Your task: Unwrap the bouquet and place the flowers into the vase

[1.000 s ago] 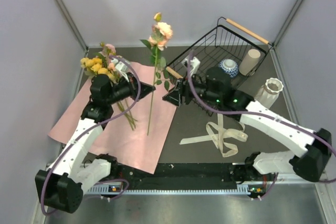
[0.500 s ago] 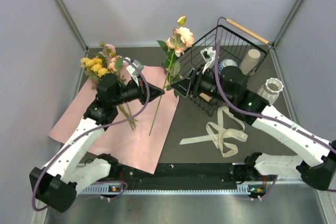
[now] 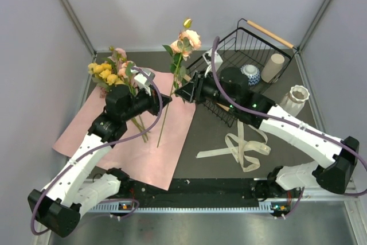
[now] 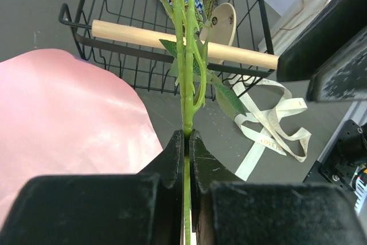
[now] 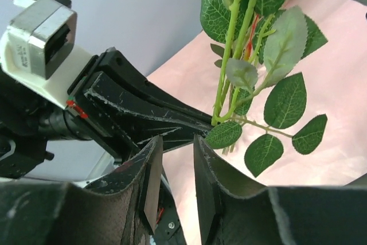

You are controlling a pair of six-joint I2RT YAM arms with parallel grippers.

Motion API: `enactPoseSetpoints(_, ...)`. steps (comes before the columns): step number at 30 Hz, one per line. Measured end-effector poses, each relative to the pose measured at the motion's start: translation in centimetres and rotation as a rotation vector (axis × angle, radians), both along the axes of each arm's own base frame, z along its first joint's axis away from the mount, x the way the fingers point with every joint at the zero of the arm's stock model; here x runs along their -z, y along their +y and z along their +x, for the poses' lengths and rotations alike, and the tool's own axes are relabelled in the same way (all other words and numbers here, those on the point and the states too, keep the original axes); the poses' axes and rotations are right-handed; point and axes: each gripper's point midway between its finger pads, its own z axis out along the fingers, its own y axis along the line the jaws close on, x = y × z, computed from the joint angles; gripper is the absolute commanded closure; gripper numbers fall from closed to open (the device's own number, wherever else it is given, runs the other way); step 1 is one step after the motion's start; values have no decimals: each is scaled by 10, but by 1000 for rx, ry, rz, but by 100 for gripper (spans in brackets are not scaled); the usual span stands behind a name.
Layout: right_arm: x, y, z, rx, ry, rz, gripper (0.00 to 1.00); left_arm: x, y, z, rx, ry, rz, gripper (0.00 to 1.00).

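Well, the dark worktop [image 3: 212,136] has the pink wrapping paper [image 3: 143,153] opened flat on its left side, with the remaining flowers [image 3: 112,73] lying at the paper's far corner. The wire basket [image 3: 226,55] sits at the back right. The vase [image 3: 297,99] stands empty just right of it, close beside my right arm, and the loose ribbon [image 3: 243,147] lies nearer me.

My left gripper [image 4: 187,142] has its jaws pinched on the peach rose [image 4: 187,78], holding it tilted above the paper. My right gripper [image 5: 175,142] faces it closely, jaws narrowly parted with nothing between them; the stem sits beyond their tips.

I judge this a handover. I'd bring the right jaws around bare stem, avoiding the leaves, and leave the lower end free for the vase. Only once that grip is firm should the left let go.
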Motion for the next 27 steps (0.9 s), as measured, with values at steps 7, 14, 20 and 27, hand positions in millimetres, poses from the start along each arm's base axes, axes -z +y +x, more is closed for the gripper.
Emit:
enactPoseSetpoints(7,10,27,5,39,73,-15,71,3,4,3,-33,2,19,100)
enactPoseSetpoints(14,20,31,24,150,119,-54,70,4,3,2,-35,0,26,100)
enactPoseSetpoints(20,27,23,35,232,133,-79,69,5,2,2,-40,-4,33,100)
enactPoseSetpoints(27,31,21,40,260,137,-95,69,9,0,1,-34,8,40,100)
